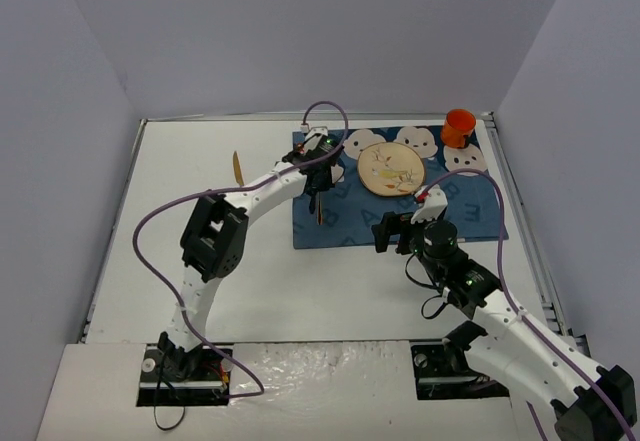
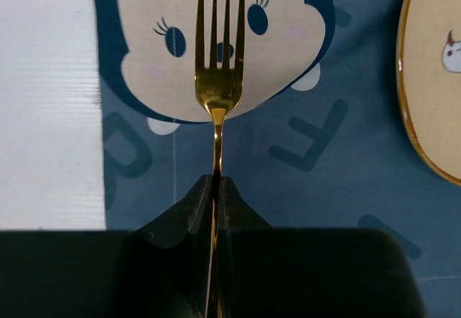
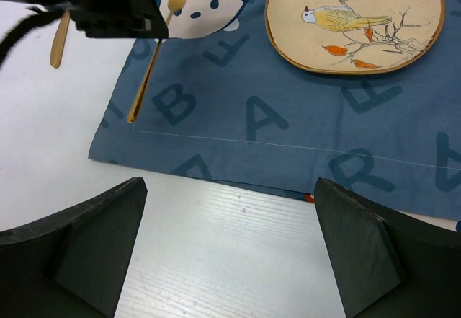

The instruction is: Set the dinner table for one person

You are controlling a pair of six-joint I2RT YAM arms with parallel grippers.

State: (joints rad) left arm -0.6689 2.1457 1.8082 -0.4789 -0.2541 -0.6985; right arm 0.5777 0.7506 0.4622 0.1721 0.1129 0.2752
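While the overhead view is showing me one orange cup [image 1: 459, 127] at the mat's far right corner, both wrist views are showing the left tool [image 2: 216, 188] clamped on one slim gold fork [image 2: 218, 80] over the blue cloth mat [image 2: 317, 181]. The right tool [image 3: 229, 217] is hanging spread apart over the flat white tabletop [image 1: 170, 181], near one round bird-painted plate [image 3: 353, 22].

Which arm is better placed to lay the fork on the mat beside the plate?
Left. The left tool is shut on the fork, over the mat left of the plate. The right tool is open and empty, nearer the mat's front edge.
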